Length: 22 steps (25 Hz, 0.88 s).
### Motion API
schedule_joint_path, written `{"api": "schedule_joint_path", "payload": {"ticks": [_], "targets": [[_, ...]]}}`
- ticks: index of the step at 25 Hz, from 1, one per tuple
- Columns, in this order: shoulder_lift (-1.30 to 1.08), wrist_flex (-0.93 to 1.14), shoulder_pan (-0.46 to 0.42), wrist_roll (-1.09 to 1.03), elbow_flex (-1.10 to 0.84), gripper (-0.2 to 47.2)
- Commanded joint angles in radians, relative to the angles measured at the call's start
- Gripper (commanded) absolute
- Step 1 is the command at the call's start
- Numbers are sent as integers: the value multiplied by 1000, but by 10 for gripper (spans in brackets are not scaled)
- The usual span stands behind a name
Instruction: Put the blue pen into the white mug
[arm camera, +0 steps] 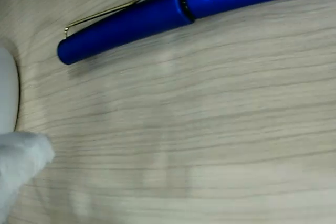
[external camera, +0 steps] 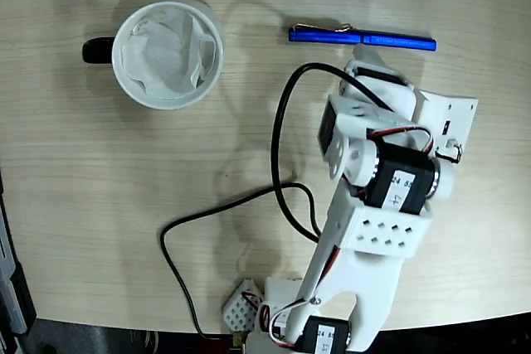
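The jaws are wide open; nothing is seen held by the gripper point(external camera: 365, 57), which is poised just beside the pen point(external camera: 362, 36). On the table point(external camera: 124, 205) the pen is laid flat, well apart from the mug point(external camera: 167, 55).

Glossy blue pen point(external camera: 362, 36) with white lettering, white mug point(external camera: 168, 55) with black handle, pale wood-grain table point(external camera: 99, 205).

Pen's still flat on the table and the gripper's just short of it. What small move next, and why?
Probably ease the gripper forward and down to straddle the blue pen. The pen lies untouched on the table, just beyond the fingertip in the wrist view, far from the white mug. The jaws are wide open.
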Motion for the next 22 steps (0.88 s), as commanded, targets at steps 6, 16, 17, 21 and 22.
{"api": "schedule_joint_path", "payload": {"ticks": [6, 16, 17, 21, 22], "targets": [[-101, 28, -9, -11, -121, 247], [-156, 25, -67, -9, -186, 245], [-170, 25, -71, -8, -196, 245], [-215, 20, -81, -5, -241, 245], [-224, 18, -83, -5, -252, 245]]}}
